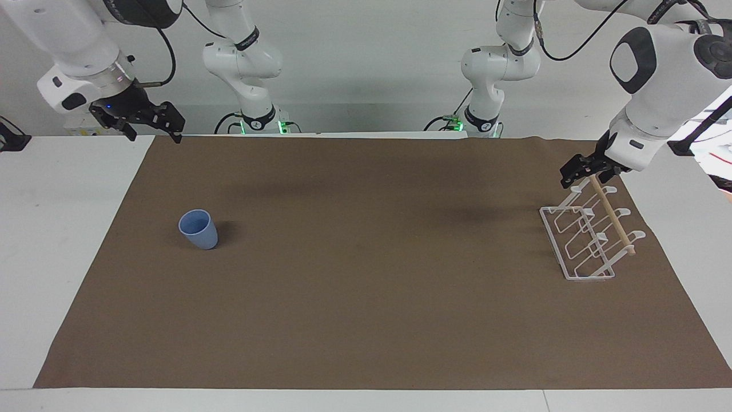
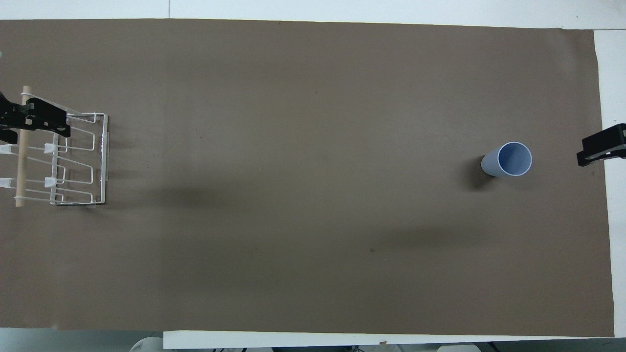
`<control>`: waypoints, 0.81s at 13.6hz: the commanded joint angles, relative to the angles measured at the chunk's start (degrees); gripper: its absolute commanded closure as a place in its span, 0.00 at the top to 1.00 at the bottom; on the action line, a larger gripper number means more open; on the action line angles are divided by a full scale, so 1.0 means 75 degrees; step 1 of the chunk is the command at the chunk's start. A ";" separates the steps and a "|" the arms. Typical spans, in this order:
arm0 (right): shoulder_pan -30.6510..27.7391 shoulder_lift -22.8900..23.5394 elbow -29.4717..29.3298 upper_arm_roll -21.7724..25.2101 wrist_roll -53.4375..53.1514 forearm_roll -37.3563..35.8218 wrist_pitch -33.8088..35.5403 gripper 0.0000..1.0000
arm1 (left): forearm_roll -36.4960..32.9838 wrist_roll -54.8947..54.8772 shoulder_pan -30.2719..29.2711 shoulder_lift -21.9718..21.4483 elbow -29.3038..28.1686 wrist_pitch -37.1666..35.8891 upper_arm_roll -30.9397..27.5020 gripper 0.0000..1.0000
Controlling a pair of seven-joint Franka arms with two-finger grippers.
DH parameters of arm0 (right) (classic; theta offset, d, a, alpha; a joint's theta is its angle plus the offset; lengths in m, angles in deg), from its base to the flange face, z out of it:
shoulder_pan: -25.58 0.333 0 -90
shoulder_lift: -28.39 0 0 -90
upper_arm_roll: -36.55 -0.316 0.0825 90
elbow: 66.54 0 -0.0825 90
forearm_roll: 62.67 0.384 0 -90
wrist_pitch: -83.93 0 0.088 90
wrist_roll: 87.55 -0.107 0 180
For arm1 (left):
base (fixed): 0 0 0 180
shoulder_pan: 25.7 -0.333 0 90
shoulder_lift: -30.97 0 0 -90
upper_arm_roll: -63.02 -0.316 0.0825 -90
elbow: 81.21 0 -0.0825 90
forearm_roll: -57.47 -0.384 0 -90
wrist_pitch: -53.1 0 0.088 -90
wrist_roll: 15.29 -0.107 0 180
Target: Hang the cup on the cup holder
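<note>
Now both released: left end effector (image 1: 589, 171) over cup holder (image 1: 589, 240), right end effector (image 1: 148, 123) (raised) near cup (image 1: 198, 229).

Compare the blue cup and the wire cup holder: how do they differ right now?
The cup is solid blue plastic, standing upright at the right arm's end; the cup holder is open white wire with a wooden dowel, at the left arm's end. Both rest on the brown mat, and no cup hangs yet.
</note>
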 commanded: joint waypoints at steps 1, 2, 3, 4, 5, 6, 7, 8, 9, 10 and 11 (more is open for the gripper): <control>-0.0098 -0.0137 0.0189 -0.0050 0.0103 0.0094 -0.0096 1.00 | 0.0041 0.0057 -0.0043 -0.0183 -0.0179 -0.0034 0.0009 1.00; -0.0098 -0.0137 0.0189 -0.0050 0.0103 0.0094 -0.0096 1.00 | 0.0041 0.0068 -0.0043 -0.0195 -0.0179 -0.0034 0.0009 1.00; -0.0087 -0.0137 0.0178 -0.0050 0.0092 0.0094 -0.0096 1.00 | 0.0041 0.0057 -0.0043 -0.0195 -0.0179 -0.0034 0.0009 1.00; -0.0086 -0.0149 0.0201 -0.0050 0.0115 0.0105 -0.0096 1.00 | 0.0041 0.0057 -0.0043 -0.0184 -0.0179 -0.0034 0.0009 1.00; -0.0075 -0.0161 0.0236 -0.0050 0.0138 0.0105 -0.0108 1.00 | 0.0041 0.0057 -0.0043 -0.0183 -0.0179 -0.0034 0.0009 1.00; -0.0040 -0.0173 0.0259 -0.0050 0.0173 0.0105 -0.0142 1.00 | 0.0041 0.0068 -0.0043 -0.0183 -0.0179 -0.0034 0.0009 1.00; -0.0016 -0.0161 0.0248 -0.0050 0.0371 0.0094 -0.0178 1.00 | 0.0041 0.0069 -0.0043 -0.0195 -0.0179 -0.0034 0.0009 1.00; -0.0005 -0.0173 0.0260 -0.0050 0.0524 0.0094 -0.0201 1.00 | 0.0041 0.0057 -0.0043 -0.0184 -0.0179 -0.0034 0.0009 1.00; -0.0016 -0.0138 0.0260 -0.0061 0.0757 0.0082 -0.0457 1.00 | 0.0041 0.0057 -0.0043 -0.0195 -0.0179 -0.0034 0.0009 1.00; -0.0016 -0.0114 0.0376 -0.0050 0.1026 0.0036 -0.0865 1.00 | 0.0041 0.0057 -0.0043 -0.0195 -0.0179 -0.0034 0.0009 1.00; -0.0121 -0.0079 0.0539 -0.0061 0.1099 0.0035 -0.0939 1.00 | 0.0041 0.0068 -0.0043 -0.0184 -0.0179 -0.0034 0.0009 1.00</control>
